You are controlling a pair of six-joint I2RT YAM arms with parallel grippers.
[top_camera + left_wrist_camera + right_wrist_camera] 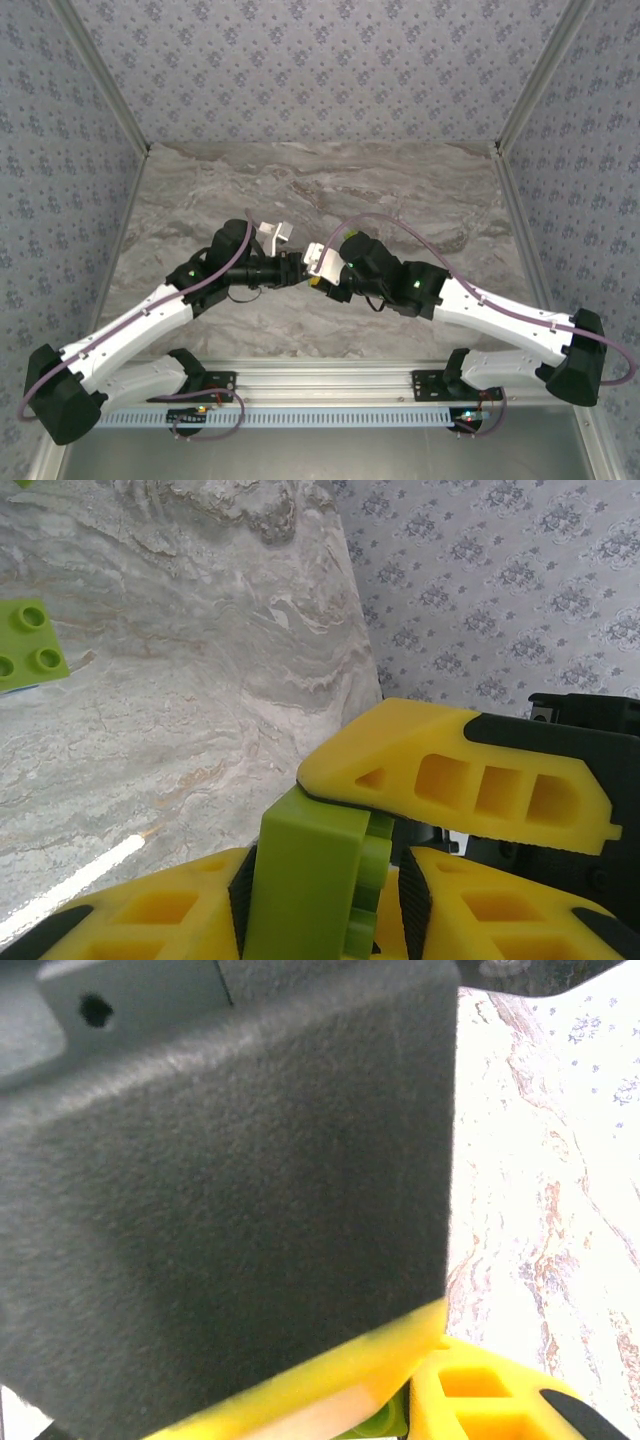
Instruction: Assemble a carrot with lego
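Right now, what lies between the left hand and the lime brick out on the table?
Nothing: in the left wrist view, bare marble table separates the left hand, closing on a green brick, from the lime brick.

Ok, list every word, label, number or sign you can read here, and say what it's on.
No readable text anywhere.
On the green brick: none, plain plastic.
On the lime brick: studs show no legible mark.
On the circuit boards by the rail: any markings too small to read.
On the wallpaper: floral pattern, not writing.
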